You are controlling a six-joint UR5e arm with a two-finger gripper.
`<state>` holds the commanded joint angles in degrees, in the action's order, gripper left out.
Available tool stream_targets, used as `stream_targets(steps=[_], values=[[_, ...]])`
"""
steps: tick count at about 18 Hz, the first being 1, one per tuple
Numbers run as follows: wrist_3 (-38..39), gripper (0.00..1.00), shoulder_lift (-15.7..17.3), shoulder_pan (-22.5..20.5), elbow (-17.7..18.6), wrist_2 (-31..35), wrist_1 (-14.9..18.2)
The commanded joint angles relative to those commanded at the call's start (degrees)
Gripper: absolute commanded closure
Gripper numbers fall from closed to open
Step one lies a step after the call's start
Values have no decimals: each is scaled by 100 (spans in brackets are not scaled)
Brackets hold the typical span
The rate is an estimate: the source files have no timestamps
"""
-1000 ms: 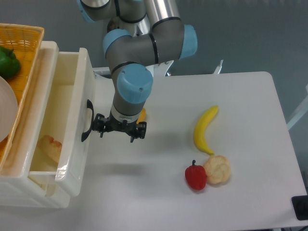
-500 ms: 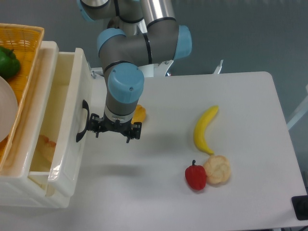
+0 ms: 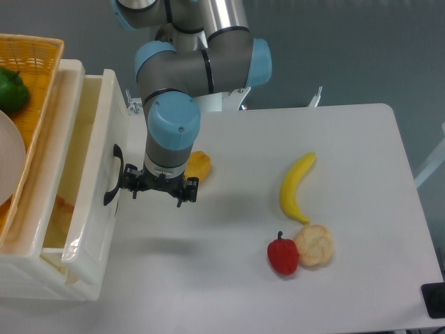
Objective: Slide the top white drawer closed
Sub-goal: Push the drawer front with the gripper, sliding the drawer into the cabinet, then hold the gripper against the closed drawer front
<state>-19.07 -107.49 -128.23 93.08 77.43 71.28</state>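
- Over the last second my pincer point(image 3: 158, 193) has travelled left, and the top white drawer point(image 3: 97, 202) has gone in with it; less of its inside shows now than a second ago.
- That tells me the push is working. I judge the drawer roughly half shut, with a good strip of its inside still open to view on the left.
- My pincer sits just beside the black handle point(image 3: 111, 184) on the drawer front, its left side against or very near it. I cannot tell from this angle whether the fingers are apart or together; nothing is clamped between them that I can see.
- The drawer still sticks out from the cabinet point(image 3: 66, 76), at the left edge of the table point(image 3: 361, 278).
- Something pale lies inside the drawer point(image 3: 59, 212), low down; I doubt it would block the slide.
- An orange thing point(image 3: 199, 165) lies on the table just behind my wrist, clear of the drawer's path.
- A banana point(image 3: 295, 186), a red pepper point(image 3: 282, 255) and a pale bun point(image 3: 314, 243) lie well apart to the right, out of the way.
- The wicker basket point(image 3: 35, 62) on top holds a green pepper point(image 3: 12, 90) and a white plate point(image 3: 8, 163); none of it is in the way.
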Motion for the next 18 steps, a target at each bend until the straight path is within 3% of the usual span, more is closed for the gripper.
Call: stream_targets(steps=[18], values=[[316,0,35,132,0,44,0]])
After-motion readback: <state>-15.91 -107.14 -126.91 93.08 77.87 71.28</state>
